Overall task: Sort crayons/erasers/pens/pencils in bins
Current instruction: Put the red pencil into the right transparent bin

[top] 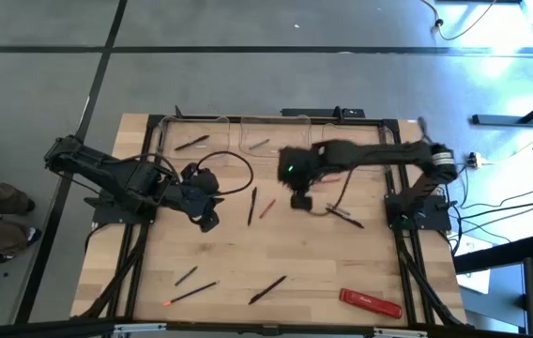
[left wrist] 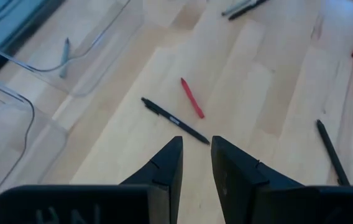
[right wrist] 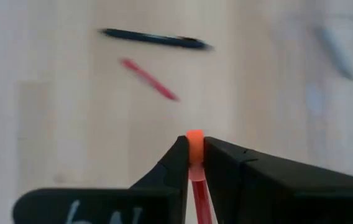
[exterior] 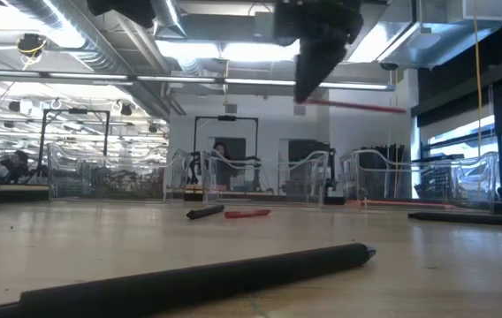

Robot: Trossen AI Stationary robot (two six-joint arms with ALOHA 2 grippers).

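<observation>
Above mid-table, the right gripper [right wrist: 192, 163] is clamped on a thin red stick [right wrist: 194, 142]; just beside the left gripper [left wrist: 196, 163], its fingers apart, lies a black pen [left wrist: 175, 121]; bins [top: 265, 131] line the far edge

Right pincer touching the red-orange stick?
Touching. Right wrist view: right pincer fingers are closed on the red-orange stick, its tip poking out between them.

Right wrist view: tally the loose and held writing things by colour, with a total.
Black: 1, the black pen on the wood.
Red: 2, the loose red stick and the held red stick pinched in the right gripper.
Grey: 1, a blurred grey stick.
Total: 4.
</observation>
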